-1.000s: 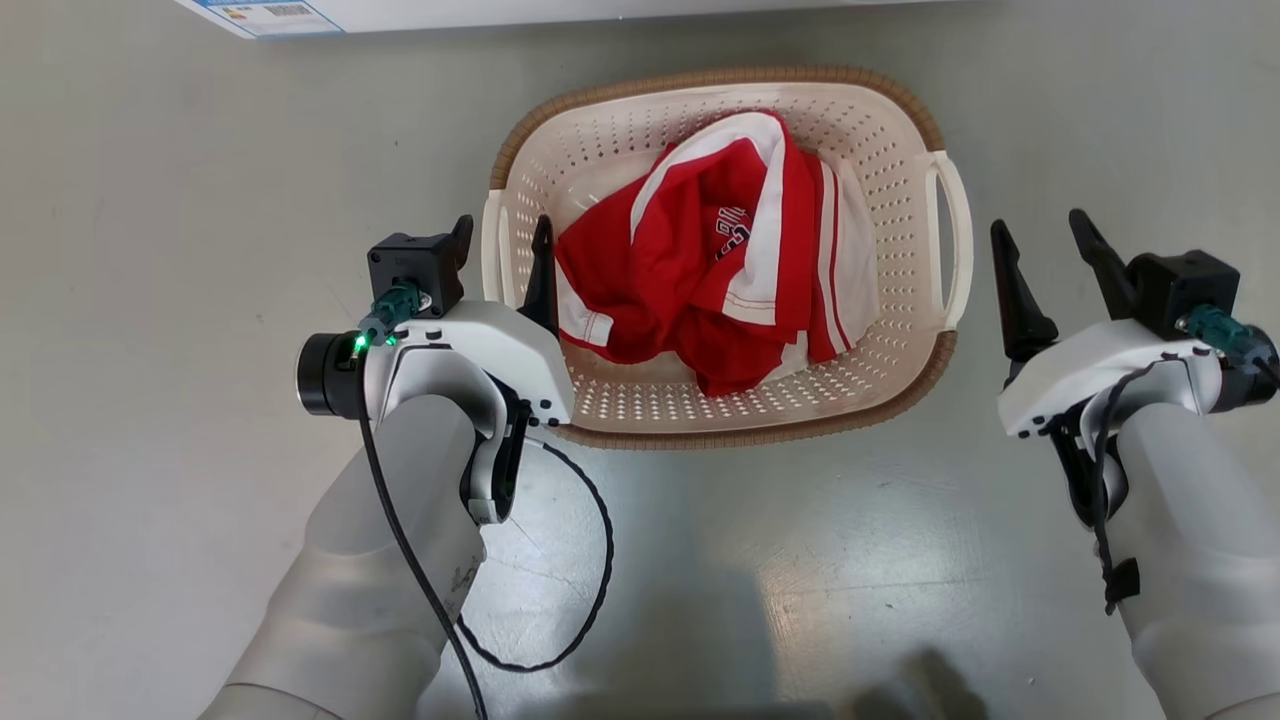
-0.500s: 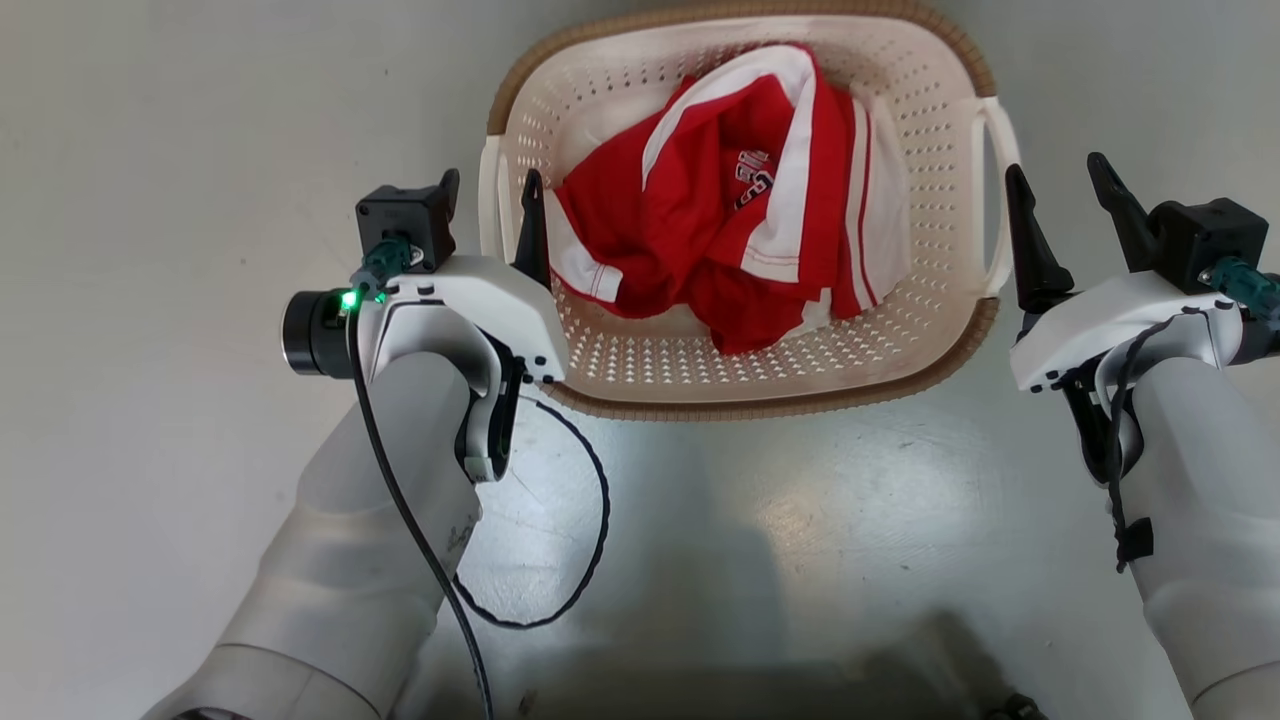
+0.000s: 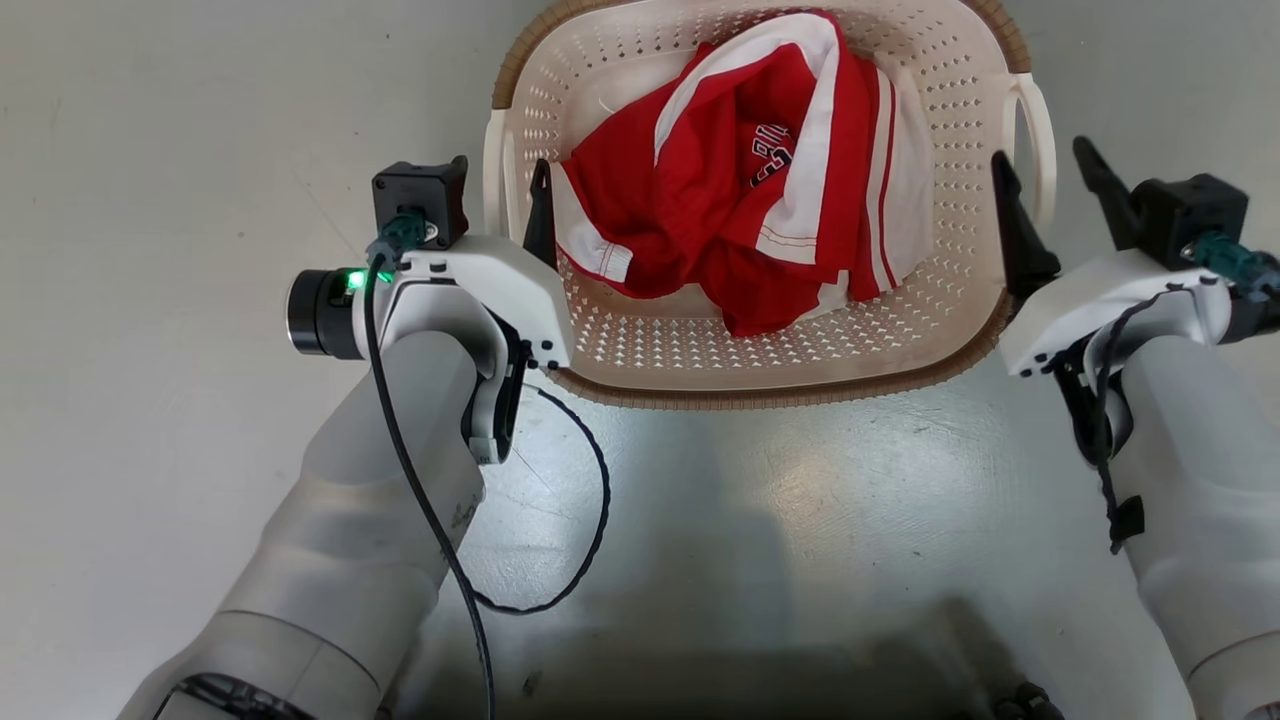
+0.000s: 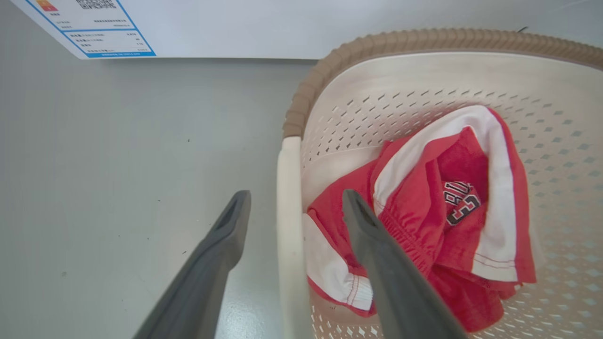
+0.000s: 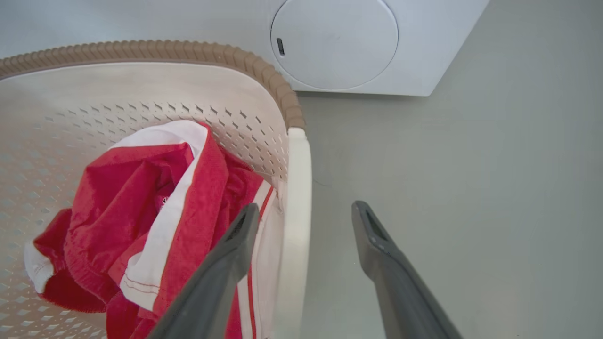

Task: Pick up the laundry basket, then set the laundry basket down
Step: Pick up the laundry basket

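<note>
The laundry basket (image 3: 700, 345) is cream, perforated and brown-rimmed, and stands on the floor at the top middle of the head view. A red and white shirt (image 3: 730, 200) lies crumpled inside it. My left gripper (image 3: 498, 195) is open, with one finger on each side of the white left handle (image 4: 287, 212). My right gripper (image 3: 1043, 170) is open too, one finger inside the basket and one outside the right handle (image 5: 297, 197). In both wrist views the handle runs up between the fingers, and neither gripper (image 4: 296, 200) (image 5: 305, 209) has closed on it.
A white washer (image 5: 334, 42) with a round door stands just beyond the basket. Its front carries a blue-bordered label (image 4: 94, 28). Grey floor (image 3: 150, 200) lies on both sides of the basket. A black cable (image 3: 590, 520) loops from my left arm.
The head camera has moved, so the basket sits higher and further right in the picture. My right gripper has come in from beside the basket to straddle the right handle. The left one stays astride its handle.
</note>
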Tool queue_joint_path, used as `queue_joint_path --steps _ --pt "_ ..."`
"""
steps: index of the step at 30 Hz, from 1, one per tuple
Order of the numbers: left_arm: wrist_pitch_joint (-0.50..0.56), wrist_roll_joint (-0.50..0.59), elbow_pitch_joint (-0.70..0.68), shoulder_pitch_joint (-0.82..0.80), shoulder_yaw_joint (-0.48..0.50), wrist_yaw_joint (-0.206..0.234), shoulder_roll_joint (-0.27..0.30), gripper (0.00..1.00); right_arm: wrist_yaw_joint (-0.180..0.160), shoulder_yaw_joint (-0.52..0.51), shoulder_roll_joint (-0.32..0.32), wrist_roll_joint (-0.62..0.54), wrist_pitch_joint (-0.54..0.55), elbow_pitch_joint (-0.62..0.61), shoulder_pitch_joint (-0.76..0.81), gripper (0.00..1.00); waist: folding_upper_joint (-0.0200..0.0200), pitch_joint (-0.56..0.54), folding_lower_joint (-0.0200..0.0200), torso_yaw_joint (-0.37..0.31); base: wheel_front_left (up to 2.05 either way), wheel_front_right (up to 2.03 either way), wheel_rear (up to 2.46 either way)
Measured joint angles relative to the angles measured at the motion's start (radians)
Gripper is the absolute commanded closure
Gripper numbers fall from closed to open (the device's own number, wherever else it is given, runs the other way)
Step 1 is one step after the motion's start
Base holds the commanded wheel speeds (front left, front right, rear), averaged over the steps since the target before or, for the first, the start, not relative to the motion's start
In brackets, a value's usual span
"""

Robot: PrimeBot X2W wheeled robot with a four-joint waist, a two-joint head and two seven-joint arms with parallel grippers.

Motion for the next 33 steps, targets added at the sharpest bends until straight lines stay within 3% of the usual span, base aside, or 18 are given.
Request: queue_joint_path --steps 20,33 --pt "0.009 -0.179 0.139 -0.095 -0.19 0.006 0.0 0.0 0.0 0.058 0.017 0.052 0.0 0.172 -0.097 0.0 0.0 0.005 0.0 -0.006 0.0 0.0 0.0" --pt "0.019 -0.27 0.165 -0.109 -0.296 0.024 0.0 0.0 0.0 0.088 0.03 0.069 0.0 0.203 -0.102 0.0 0.0 0.006 0.0 -0.01 0.0 0.0 0.0"
